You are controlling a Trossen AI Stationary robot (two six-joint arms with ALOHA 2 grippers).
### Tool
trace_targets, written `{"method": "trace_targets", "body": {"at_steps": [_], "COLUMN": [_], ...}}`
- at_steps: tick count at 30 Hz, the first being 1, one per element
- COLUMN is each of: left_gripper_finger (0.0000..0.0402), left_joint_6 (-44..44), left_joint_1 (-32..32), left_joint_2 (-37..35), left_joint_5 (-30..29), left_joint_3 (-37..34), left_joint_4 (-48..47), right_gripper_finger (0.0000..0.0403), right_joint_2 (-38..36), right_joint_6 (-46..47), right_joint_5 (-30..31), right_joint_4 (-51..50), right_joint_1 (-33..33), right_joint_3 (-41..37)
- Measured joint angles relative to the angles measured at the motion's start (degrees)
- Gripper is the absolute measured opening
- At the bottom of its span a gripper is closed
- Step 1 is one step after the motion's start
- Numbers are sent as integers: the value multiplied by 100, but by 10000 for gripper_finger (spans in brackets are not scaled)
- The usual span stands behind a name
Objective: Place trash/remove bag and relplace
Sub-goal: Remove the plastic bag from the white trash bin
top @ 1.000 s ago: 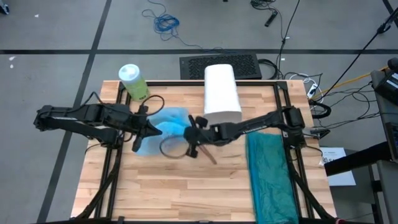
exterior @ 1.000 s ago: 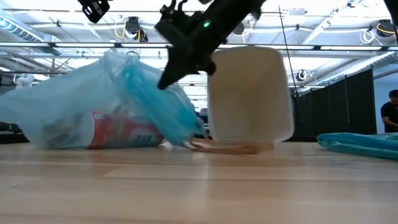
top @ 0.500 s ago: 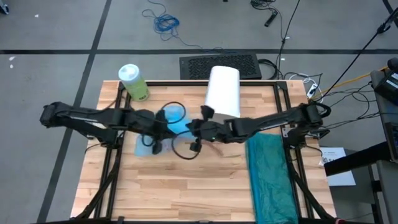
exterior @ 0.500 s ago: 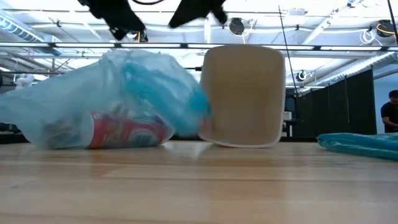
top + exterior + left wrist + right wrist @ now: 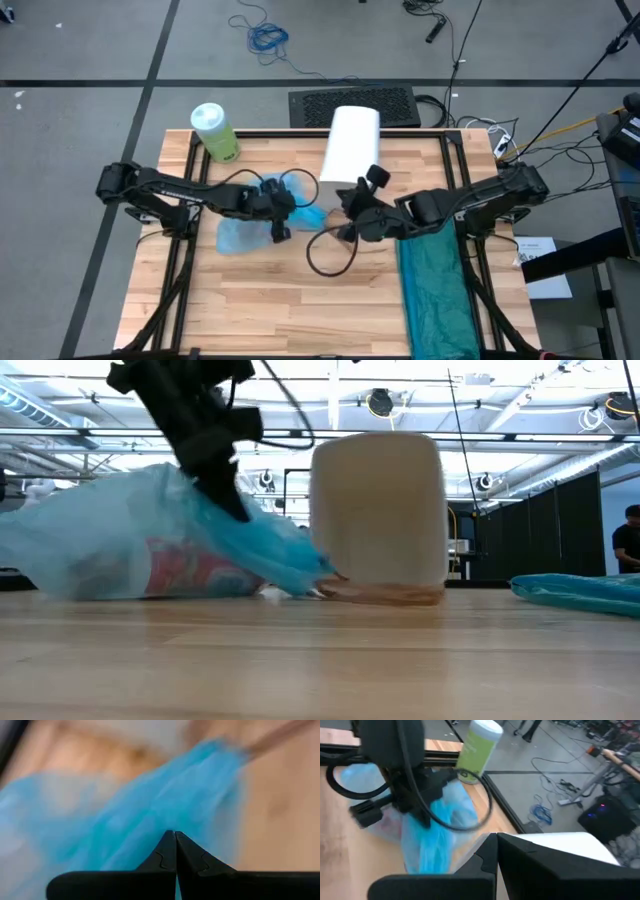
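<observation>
Trash [image 5: 190, 572] shows only dimly through the bag [image 5: 110, 540].

The bag [image 5: 240, 232] is showing a translucent light sky-blue, deepening to a stronger blue along its gathered neck, and a container [image 5: 190, 572] is showing through it in red with white patches. The wastebasket [image 5: 347, 147] is presenting plain white from above and cream-beige in the low view, while the bottle [image 5: 215, 133] is showing lime green under a white cap. The second bag [image 5: 437, 283] is appearing darker teal-green, the table [image 5: 270, 310] is showing pale wood in strips, and both arms are appearing black.
</observation>
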Motion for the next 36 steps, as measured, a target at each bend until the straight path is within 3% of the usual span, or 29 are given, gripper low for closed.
{"method": "trace_targets", "body": {"at_steps": [6,14,18,21,26,31,36], "left_gripper_finger": [0,0,0,0,0,0,0], "left_joint_6": [-631,-950,-950,-939,-749,-499,-181], "left_joint_1": [42,418,627,772,898,828,773], "left_joint_2": [-102,-293,-483,-726,-1480,-2579,-3399], "left_joint_5": [-1676,-2296,-2328,-2363,-2214,-1578,-795], "left_joint_3": [1,1,1,1,1,1,1], "left_joint_4": [-1718,-2621,-2846,-2917,-2795,-2064,-1278], "right_gripper_finger": [0,0,0,0,0,16,76], "right_joint_2": [-22,-22,-39,-61,-111,-121,-118], "right_joint_6": [326,611,742,890,935,727,596], "right_joint_5": [130,140,169,553,788,673,520], "right_joint_4": [-502,-1026,-1299,-1590,-1847,-1894,-1967], "right_joint_1": [79,130,205,305,498,735,896], "right_joint_3": [0,0,0,0,-1,-1,-2]}}
